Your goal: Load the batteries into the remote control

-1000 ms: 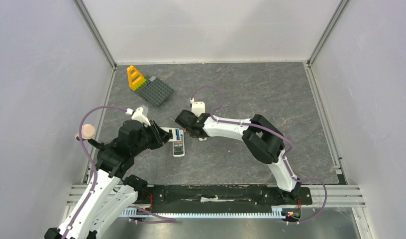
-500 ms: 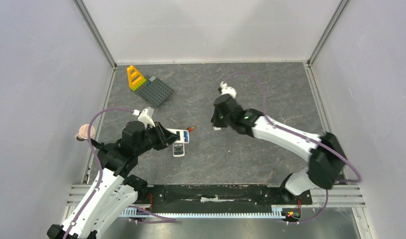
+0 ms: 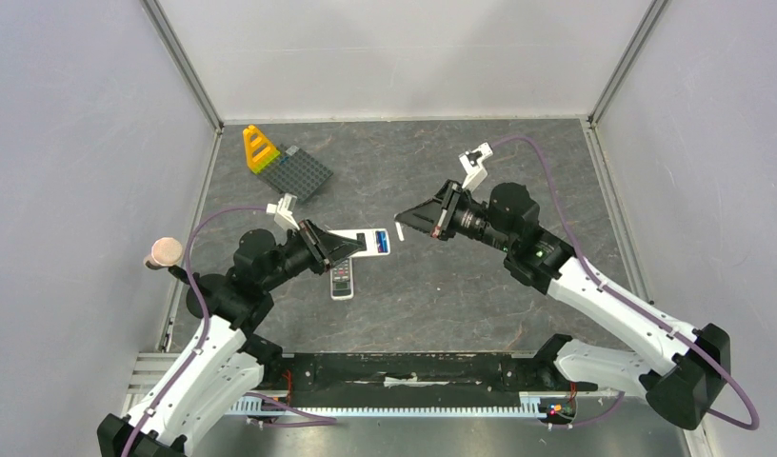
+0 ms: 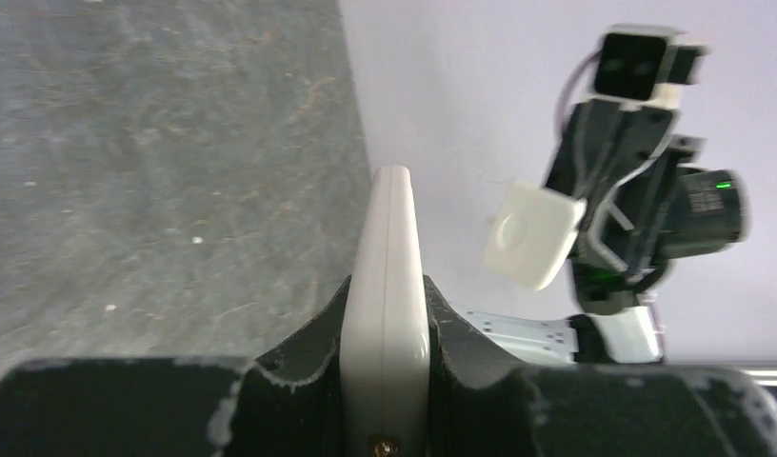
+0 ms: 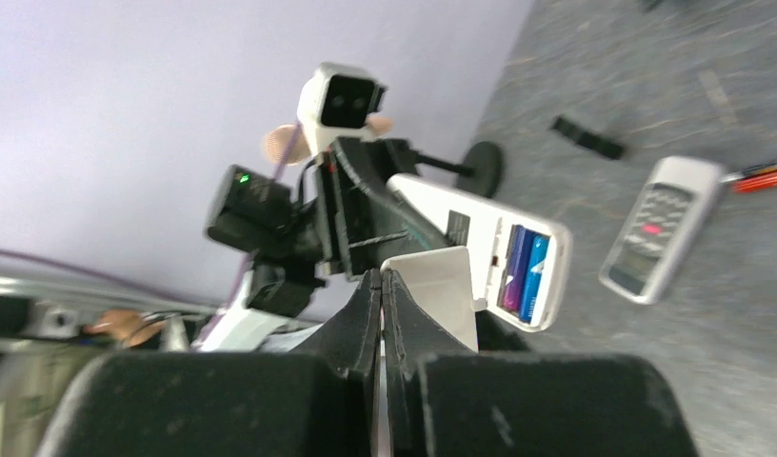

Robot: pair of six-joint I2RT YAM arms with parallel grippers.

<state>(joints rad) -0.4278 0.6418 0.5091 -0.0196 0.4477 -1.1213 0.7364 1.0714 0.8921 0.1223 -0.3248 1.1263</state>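
- left gripper: centre-left of the top view. Its fingers are clamped on the near end of a white rectangular plastic remote control. The remote is held clear of the grey marbled table, with its long axis running rightward toward the other arm.
- blue-purple pair of thin cylindrical batteries: seated side by side in the open bay at the remote's right-hand end. They are plain to see in the right wrist view.
- grey button-faced remote: lies flat on the table, just below the held one.
- red-orange pair of batteries: lies on the table at the right edge of the right wrist view, just beside the grey remote. It is not loaded.
- small flat white plastic battery cover: pinched between the closed fingers of the right gripper. It sits just right of the open bay, apart from it.
- Judgement: the right arm carries the part nearest the bay. The cover lies to the right along the remote's long axis, so seating it calls for a leftward approach in line with that axis.
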